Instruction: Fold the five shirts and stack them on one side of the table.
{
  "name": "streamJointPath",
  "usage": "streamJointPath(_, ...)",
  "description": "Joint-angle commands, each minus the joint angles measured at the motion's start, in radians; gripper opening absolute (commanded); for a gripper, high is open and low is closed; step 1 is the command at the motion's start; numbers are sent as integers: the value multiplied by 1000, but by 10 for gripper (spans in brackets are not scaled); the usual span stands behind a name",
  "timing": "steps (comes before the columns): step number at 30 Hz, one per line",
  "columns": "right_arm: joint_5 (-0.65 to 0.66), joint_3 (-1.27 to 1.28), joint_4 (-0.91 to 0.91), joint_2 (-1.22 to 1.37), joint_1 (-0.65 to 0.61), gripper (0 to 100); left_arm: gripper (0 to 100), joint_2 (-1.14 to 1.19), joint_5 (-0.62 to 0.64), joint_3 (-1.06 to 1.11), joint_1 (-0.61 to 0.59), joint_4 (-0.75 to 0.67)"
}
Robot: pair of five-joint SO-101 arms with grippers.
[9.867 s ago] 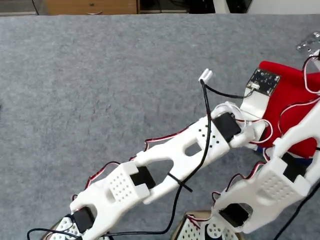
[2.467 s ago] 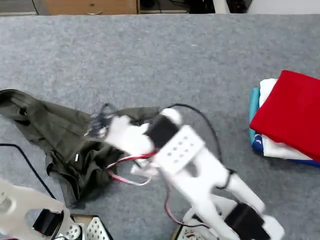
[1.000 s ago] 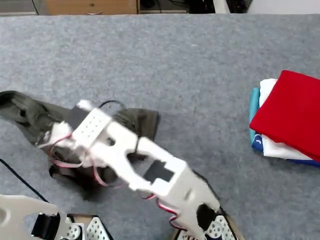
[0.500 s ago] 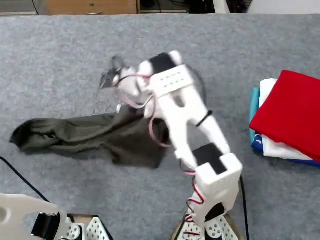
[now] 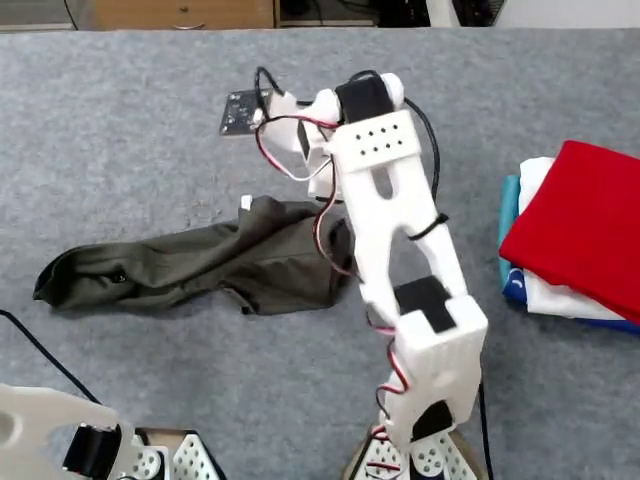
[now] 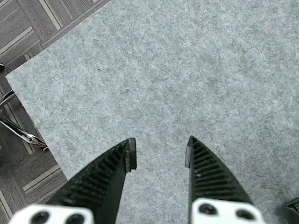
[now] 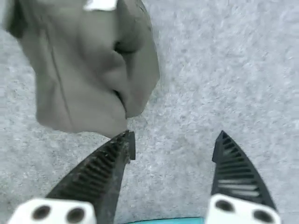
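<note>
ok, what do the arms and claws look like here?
Right arm: white printed links with grids of small holes, black servo blocks, red, white and black wires along it, a small circuit board at the wrist. Left arm: same white plastic. Left claw and right claw: black tapered fingers, ribbed inside, on white mounts with screw holes.

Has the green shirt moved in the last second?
Yes. The green shirt has shifted toward the folded stack, away from the view's left edge, and now lies a little more rumpled.
</note>
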Motion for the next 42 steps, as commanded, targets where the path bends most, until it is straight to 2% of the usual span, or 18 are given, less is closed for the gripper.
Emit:
streamJointPath(1, 8, 136, 21, -182, -45, 249, 178, -13, -11, -46, 15, 9)
streamJointPath(10, 8, 791, 20, -596, -202, 143, 178, -12, -8, -43, 37, 9)
streamJointPath(14, -9, 970, -3, -610, -269, 141, 178, -12, -8, -11, 57, 9)
streamJointPath(18, -69, 1012, -146, -541, -274, 142, 178, -12, -8, 0, 64, 9)
streamJointPath(21, -74, 1007, -230, -424, -274, 144, 178, -12, -8, 0, 64, 9)
streamJointPath(23, -77, 981, -279, -332, -274, 180, 178, -12, -8, 0, 63, 9)
streamJointPath(27, -130, 852, -385, -140, -211, 274, 178, -12, -8, 0, 63, 9)
streamJointPath(30, -127, 699, -400, 15, -148, 283, 178, -12, -8, 0, 61, 9)
streamJointPath(32, -127, 576, -345, 101, -114, 281, 178, -12, -8, 0, 61, 9)
streamJointPath(38, -126, 229, -6, 182, -96, 274, 178, -12, -8, 0, 61, 9)
streamJointPath(42, -126, 208, 20, 148, -94, 274, 178, -12, -6, 0, 66, 9)
